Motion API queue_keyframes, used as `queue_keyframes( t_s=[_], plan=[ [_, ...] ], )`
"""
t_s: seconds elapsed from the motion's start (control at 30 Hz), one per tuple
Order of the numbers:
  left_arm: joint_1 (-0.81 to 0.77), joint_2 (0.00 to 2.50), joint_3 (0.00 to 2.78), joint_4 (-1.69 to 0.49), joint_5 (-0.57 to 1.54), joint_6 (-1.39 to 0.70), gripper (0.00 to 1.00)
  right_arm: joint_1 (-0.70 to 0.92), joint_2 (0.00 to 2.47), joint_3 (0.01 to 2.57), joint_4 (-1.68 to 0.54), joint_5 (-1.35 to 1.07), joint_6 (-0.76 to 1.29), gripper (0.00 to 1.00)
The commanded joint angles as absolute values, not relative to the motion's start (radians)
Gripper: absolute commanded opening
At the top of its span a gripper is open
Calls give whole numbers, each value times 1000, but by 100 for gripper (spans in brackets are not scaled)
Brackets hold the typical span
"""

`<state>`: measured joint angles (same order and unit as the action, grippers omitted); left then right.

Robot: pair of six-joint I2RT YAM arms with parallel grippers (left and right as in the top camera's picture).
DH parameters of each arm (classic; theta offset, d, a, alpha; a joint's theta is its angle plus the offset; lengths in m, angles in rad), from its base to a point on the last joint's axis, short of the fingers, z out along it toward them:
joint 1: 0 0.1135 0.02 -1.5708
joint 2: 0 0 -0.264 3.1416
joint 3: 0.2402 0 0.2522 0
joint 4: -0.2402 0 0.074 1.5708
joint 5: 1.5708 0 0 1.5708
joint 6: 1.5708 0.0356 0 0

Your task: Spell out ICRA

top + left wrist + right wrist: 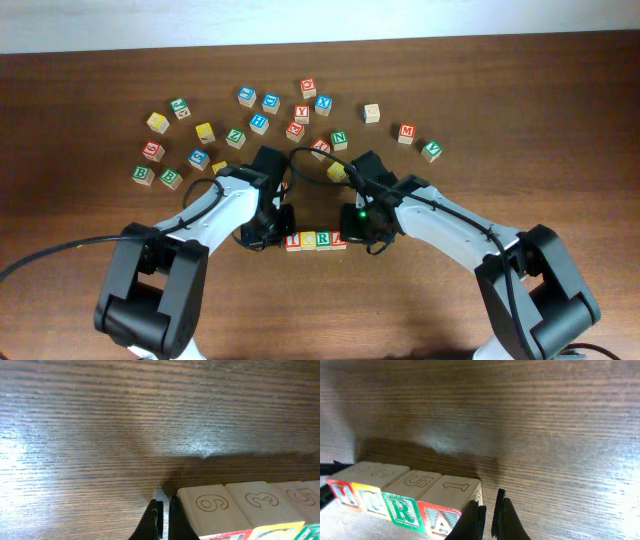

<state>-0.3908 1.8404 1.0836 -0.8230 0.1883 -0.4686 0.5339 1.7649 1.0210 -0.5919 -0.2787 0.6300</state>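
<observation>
Overhead view: a row of four blocks lies on the wooden table, toward its near side, with one arm's gripper at each end of the row.
Row order, right wrist view: the top faces read from left to right as the I block in red, the C block in yellow, the R block in green and the A block in red.
Spacing: each block touches its neighbour, and the top faces form one nearly straight line.
Far side faces: bare wood with outlined digits. In the left wrist view they read 6, 3 and 5 going away from the fingers; in the right wrist view 5 is on the R block and 1 on the A block.
Left gripper: clenched with nothing in it. The left wrist view shows only a thin slit between the dark fingers. The tips are low over the table, just beside the I block's outer side. Whether they touch it cannot be told.
Right gripper: also clenched and grasping nothing. Its tips are just beside the A block's outer side, and contact cannot be told there either.
Loose blocks: many lettered blocks are scattered in an arc on the far side of the table, well apart from the row.
Green light: glows on the right arm near its wrist.
</observation>
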Motion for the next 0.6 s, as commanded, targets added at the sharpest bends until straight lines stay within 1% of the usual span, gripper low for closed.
queue_keyframes(
  t_s=[0.0,0.57],
  plan=[
    [-395,1848,1079,-831,221,-474,0,550,1774,1024,-570,-303,637,4],
    [-395,1848,1079,-816,221,-473,0,550,1774,1024,-602,-276,636,4]
  ],
)
